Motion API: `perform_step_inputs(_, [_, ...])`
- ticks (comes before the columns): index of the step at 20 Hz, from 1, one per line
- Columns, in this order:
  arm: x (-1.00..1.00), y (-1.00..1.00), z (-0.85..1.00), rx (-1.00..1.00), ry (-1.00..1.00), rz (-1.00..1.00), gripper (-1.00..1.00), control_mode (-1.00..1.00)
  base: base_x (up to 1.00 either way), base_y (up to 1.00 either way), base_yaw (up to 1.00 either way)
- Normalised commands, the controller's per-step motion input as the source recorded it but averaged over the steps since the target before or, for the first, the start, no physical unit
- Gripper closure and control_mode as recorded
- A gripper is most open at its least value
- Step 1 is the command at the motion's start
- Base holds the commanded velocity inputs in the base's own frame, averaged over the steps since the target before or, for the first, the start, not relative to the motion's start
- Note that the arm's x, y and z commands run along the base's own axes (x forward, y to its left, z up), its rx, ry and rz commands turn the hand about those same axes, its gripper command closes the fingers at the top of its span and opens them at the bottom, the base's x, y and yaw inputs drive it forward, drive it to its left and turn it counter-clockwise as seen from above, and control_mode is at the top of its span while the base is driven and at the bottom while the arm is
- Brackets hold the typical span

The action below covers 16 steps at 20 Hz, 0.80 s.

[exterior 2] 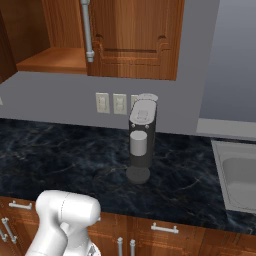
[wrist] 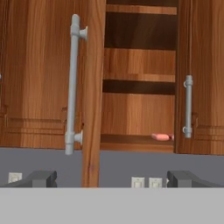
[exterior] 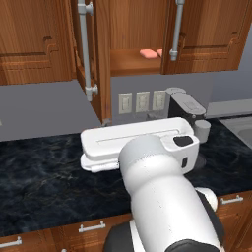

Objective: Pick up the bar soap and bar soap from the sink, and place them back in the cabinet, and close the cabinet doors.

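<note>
two dark fingers (wrist: pixel 39 178) stand spread wide apart with nothing between them, the gripper (wrist: pixel 111 179) aimed at the cabinet (wrist: pixel 140 105). beyond them the left cabinet door (wrist: pixel 93 87) stands edge-on, swung out, its long silver handle (wrist: pixel 72 83) just beside; the right door (wrist: pixel 201 78) is closed. both bar soaps (exterior: pixel 148 53) already lie on the lower shelf (wrist: pixel 131 141), so closing remains. the doors look stiff and light on hinges; pushing the flat face near the handle should swing them, though smooth wood may slip.
</note>
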Motion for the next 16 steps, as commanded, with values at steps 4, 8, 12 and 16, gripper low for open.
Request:
perform_step_inputs(4, [0.0,0.25,-0.02,0.0,0.0,0.0,-1.0,-1.0,0.0,0.0,0.0])
perform_step_inputs(8, [0.0,0.25,0.0,0.0,0.0,0.0,-1.0,-1.0,0.0,0.0,0.0])
perform_step_inputs(12, [0.0,0.23,0.0,0.0,0.0,0.0,-1.0,-1.0,0.0,0.0,0.0])
perform_step_inputs(16, [0.0,0.18,0.0,0.0,0.0,0.0,-1.0,-1.0,0.0,0.0,0.0])
